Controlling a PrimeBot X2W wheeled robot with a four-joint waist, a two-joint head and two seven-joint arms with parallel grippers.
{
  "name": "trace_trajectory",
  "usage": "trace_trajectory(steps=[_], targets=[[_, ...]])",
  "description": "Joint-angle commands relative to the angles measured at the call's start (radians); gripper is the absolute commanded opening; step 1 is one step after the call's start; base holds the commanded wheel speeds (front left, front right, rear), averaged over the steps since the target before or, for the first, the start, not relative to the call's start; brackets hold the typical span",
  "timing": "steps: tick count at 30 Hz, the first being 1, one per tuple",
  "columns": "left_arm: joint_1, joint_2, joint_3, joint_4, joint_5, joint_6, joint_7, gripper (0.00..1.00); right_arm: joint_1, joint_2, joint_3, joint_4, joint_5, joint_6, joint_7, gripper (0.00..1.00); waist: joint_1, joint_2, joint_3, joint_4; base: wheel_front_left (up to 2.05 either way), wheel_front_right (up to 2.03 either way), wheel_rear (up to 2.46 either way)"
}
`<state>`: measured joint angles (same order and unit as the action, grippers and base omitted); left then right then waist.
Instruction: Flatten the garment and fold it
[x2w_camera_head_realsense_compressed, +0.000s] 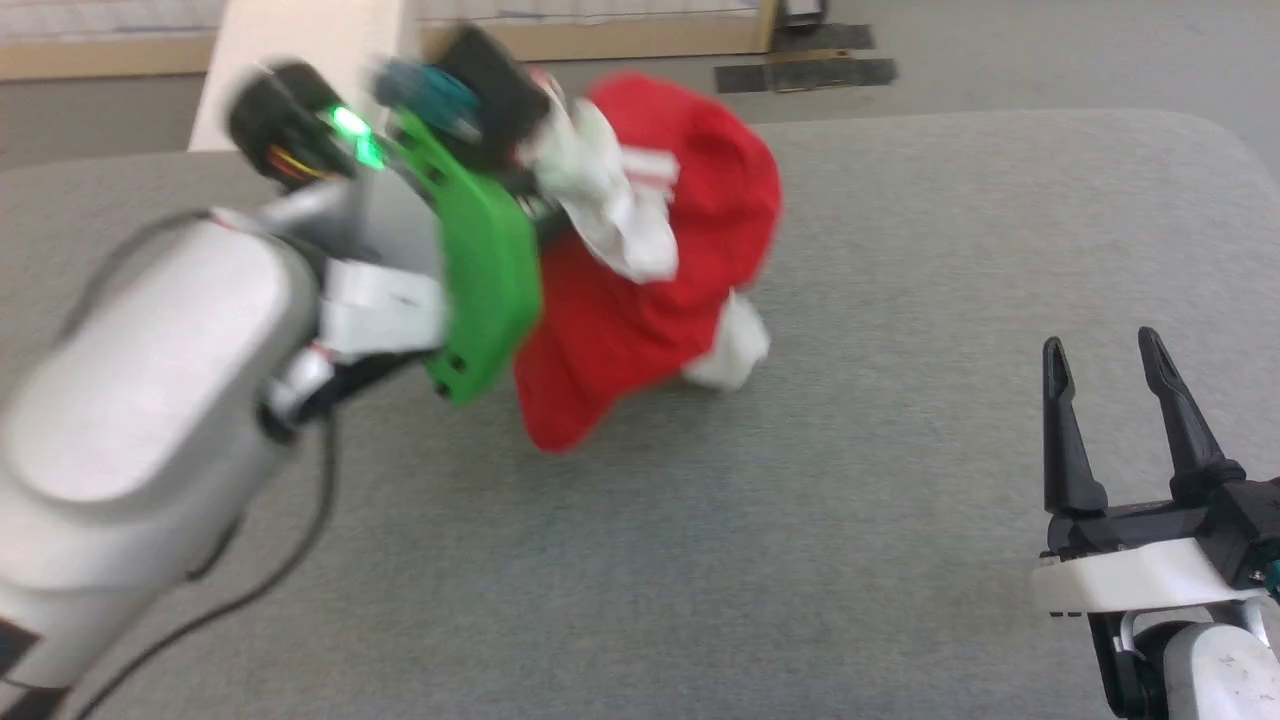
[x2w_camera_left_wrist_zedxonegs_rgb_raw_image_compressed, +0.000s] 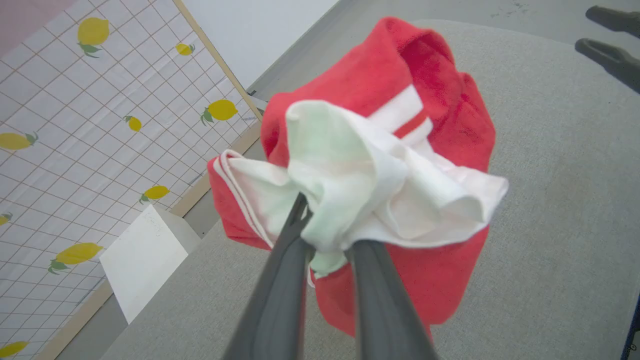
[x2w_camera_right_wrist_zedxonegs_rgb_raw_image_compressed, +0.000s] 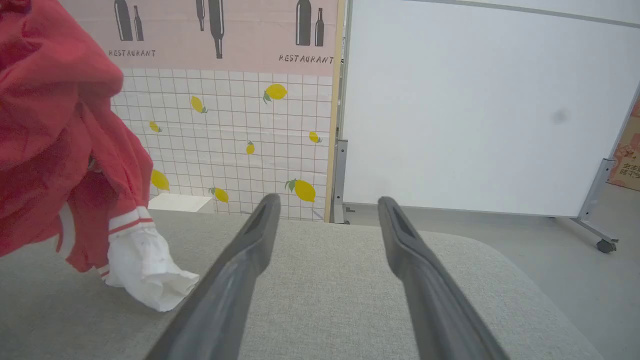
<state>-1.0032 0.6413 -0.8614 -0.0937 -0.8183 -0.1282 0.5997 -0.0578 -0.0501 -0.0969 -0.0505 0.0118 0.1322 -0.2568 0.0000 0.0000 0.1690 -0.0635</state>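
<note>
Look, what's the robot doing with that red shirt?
The robot's left gripper is shut on white cloth of the red T-shirt, holding it up bunched over the grey table; one white sleeve touches the surface. The right gripper is open and empty, off to the side. Nothing is flattened or folded yet.

The pale rounded forearm and bright green plastic wrist bracket of the left arm are smeared by blur in the head view. The left gripper ends inside cloth: one dark finger runs under a white sleeve of the crumpled red soft-fabric T-shirt, its tip buried. Bunched folds conceal most of the shirt (front or back cannot be told). In the right wrist view the shirt is cut by the left and top edges. The right gripper's dark fingers are clipped by the left wrist view's right edge.
</note>
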Motion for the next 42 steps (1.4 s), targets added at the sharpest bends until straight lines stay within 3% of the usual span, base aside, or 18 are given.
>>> trace_trajectory(steps=[1, 12, 20, 21, 22, 28, 35, 39, 42], targets=[[-0.001, -0.014, -0.035, 0.02, 0.003, -0.002, -0.004, 0.0, 0.009, 0.0, 0.002, 0.001, 0.011, -0.002, -0.005, 1.0, 0.0, 0.0, -0.01, -0.066, 0.0, 0.0, 0.0], [0.09, -0.111, -0.366, 0.304, -0.051, -0.002, -0.011, 0.0, -0.015, 0.0, 0.003, -0.002, 0.03, -0.002, -0.005, 1.0, 0.0, 0.0, 0.05, -0.114, 0.0, 0.0, 0.0], [0.215, -0.191, -0.418, 0.412, -0.03, -0.002, -0.011, 0.0, -0.022, 0.0, -0.003, 0.003, 0.029, -0.002, -0.005, 1.0, 0.0, 0.0, 0.054, -0.112, 0.0, 0.0, 0.0], [0.22, -0.196, -0.418, 0.415, -0.014, -0.002, -0.019, 0.33, -0.021, 0.0, -0.005, 0.004, 0.027, -0.002, -0.005, 1.0, 0.0, 0.0, 0.049, -0.109, 0.0, 0.0, 0.0], [0.22, -0.2, -0.418, 0.416, 0.007, -0.002, -0.038, 1.0, -0.019, 0.0, -0.006, 0.006, 0.024, -0.002, -0.005, 1.0, 0.0, 0.0, 0.042, -0.104, 0.0, 0.0, 0.0], [0.192, -0.214, -0.393, 0.443, 0.067, 0.007, -0.285, 1.0, 0.009, 0.0, -0.014, 0.013, 0.015, -0.002, -0.005, 1.0, 0.0, 0.0, -0.019, -0.07, 0.0, 0.0, 0.0], [0.232, -0.212, -0.308, 0.384, 0.157, 0.156, -0.58, 1.0, 0.052, 0.0, -0.021, 0.013, 0.005, -0.002, -0.005, 1.0, 0.0, 0.0, -0.09, -0.018, 0.0, 0.0, 0.0], [0.289, -0.205, -0.234, 0.346, 0.181, 0.277, -0.756, 1.0, 0.065, 0.0, -0.026, 0.007, 0.004, -0.002, -0.005, 1.0, 0.0, 0.0, -0.119, 0.009, 0.0, 0.0, 0.0], [0.337, -0.189, -0.165, 0.335, 0.221, 0.395, -0.843, 1.0, 0.072, 0.0, -0.026, -0.001, 0.009, -0.002, -0.005, 1.0, 0.0, 0.0, -0.135, 0.027, 0.0, 0.0, 0.0]])
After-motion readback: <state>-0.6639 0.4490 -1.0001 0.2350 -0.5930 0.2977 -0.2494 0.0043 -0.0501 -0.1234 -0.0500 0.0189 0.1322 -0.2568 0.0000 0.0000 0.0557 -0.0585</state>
